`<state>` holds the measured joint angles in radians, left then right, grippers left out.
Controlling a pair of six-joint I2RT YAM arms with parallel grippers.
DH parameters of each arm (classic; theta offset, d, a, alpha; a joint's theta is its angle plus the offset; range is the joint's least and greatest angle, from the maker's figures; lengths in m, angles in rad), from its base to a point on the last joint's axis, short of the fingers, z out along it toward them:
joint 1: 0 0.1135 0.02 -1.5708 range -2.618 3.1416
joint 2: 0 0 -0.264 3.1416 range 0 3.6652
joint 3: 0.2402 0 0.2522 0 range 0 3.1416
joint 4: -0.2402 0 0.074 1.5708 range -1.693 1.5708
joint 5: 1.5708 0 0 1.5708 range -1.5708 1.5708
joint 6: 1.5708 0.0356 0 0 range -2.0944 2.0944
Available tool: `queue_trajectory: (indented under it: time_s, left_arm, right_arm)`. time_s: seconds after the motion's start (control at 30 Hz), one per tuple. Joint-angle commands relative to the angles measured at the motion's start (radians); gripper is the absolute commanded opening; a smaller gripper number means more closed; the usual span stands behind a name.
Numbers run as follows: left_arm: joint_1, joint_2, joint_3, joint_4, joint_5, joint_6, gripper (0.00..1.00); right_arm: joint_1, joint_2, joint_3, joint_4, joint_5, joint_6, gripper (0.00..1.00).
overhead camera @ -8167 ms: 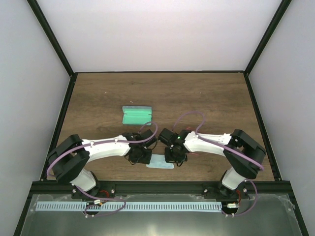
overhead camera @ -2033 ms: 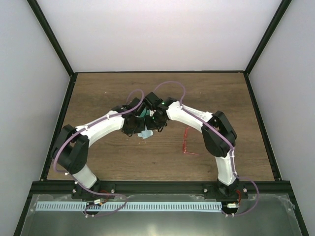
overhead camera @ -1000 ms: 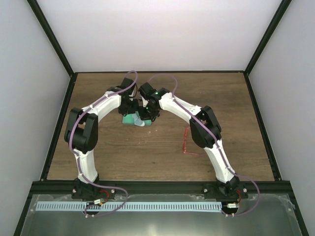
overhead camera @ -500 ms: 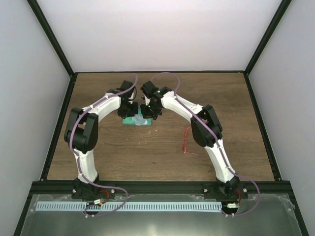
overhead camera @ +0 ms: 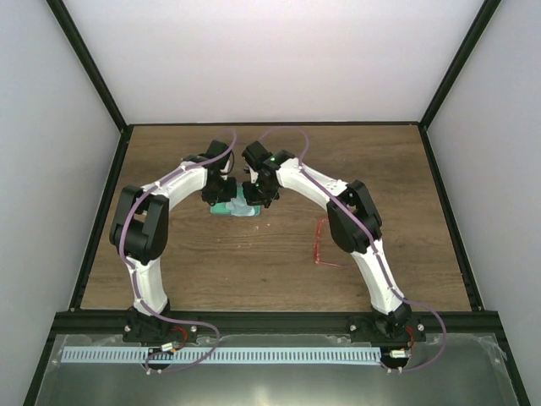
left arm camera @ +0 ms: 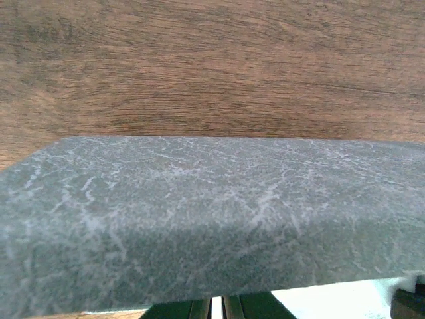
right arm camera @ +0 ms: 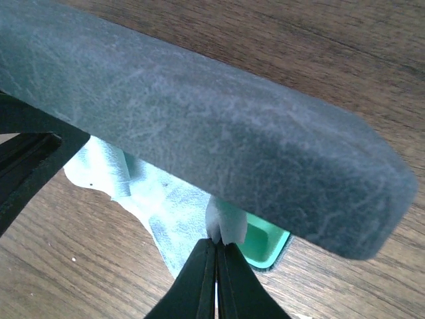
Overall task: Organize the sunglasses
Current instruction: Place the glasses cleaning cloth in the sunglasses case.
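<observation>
My right gripper (right arm camera: 216, 244) is pinching the blue cloth (right arm camera: 174, 214) at the open case (right arm camera: 199, 126). Left gripper (left arm camera: 217, 307) looks pressed together too, can't tell on what. Sunglasses (overhead camera: 319, 245) sit well apart.

From above, the left pincer (overhead camera: 218, 191) and right pincer (overhead camera: 256, 194) cover most of the case (overhead camera: 221, 209); the sunglasses (overhead camera: 319, 245) are too small to tell folded from open. The blurred case lid (left arm camera: 212, 219) fills the left wrist view, cut off at both sides. In the right wrist view it hides much of the cloth (right arm camera: 166, 207) and the green lining (right arm camera: 265, 247).
</observation>
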<state>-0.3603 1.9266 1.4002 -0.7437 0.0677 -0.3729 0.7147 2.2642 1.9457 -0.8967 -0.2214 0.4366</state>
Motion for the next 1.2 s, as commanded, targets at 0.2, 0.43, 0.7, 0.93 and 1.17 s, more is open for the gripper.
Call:
queue_trajectory:
  time_s: [0.2,0.43,0.7,0.93,1.17]
  left_arm:
    - [0.007,-0.063,0.016,-0.006,-0.058,0.024,0.04]
    - [0.007,-0.058,0.019,-0.010,-0.067,0.027,0.04]
    - [0.006,-0.069,0.022,-0.016,-0.074,0.037,0.04]
    - [0.006,-0.069,0.019,-0.015,-0.081,0.039,0.04]
    - [0.006,-0.052,0.020,0.000,-0.093,0.035,0.04]
  right_arm:
    - [-0.006,-0.025,-0.001,0.002,0.043,-0.019,0.01]
    - [-0.005,-0.029,0.000,0.010,0.043,-0.023,0.01]
    - [-0.006,-0.059,0.010,0.019,0.071,-0.029,0.01]
    - [-0.006,-0.061,0.011,0.022,0.080,-0.032,0.01]
    - [-0.006,-0.042,-0.009,0.042,0.079,-0.035,0.01]
